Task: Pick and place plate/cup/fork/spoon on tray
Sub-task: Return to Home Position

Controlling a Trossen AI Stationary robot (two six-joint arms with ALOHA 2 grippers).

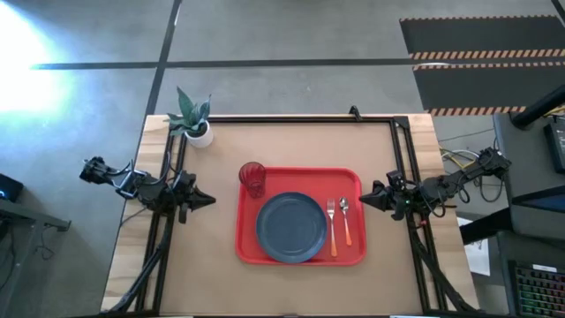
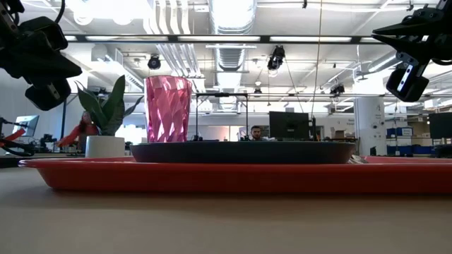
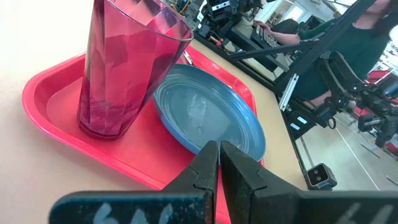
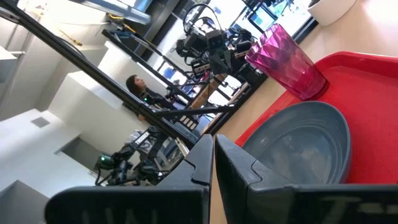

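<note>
Both grippers hang empty, clear of the tray, so the job reads as finished or all but finished; I judge that no pick is in hand and the only move left is for the arms to park, or to check the set. The left gripper [image 1: 205,200] sits at the left edge of the table with its fingers closed to a thin slit and nothing between them, pointing inward toward the tray. Nearest ahead of it is the red tray [image 1: 249,248], lying flat mid-table, and just inside the tray's near rim, on its far-left corner, stands the cup [image 1: 252,179], upright. Beyond the cup, going on away from that gripper, the plate [image 1: 291,227] lies flat in the tray's middle, close beside the cup but whether touching it is hard to tell from above. Farther still lie the fork [image 1: 332,225] and then the spoon [image 1: 345,220], side by side with bowl and tines toward the back of the table, between the plate and the tray's right rim. Just past that rim the right gripper [image 1: 365,198] mirrors the left, raised off the table, fingers pressed nearly together on nothing, its arm stretched out low toward the right side.
</note>
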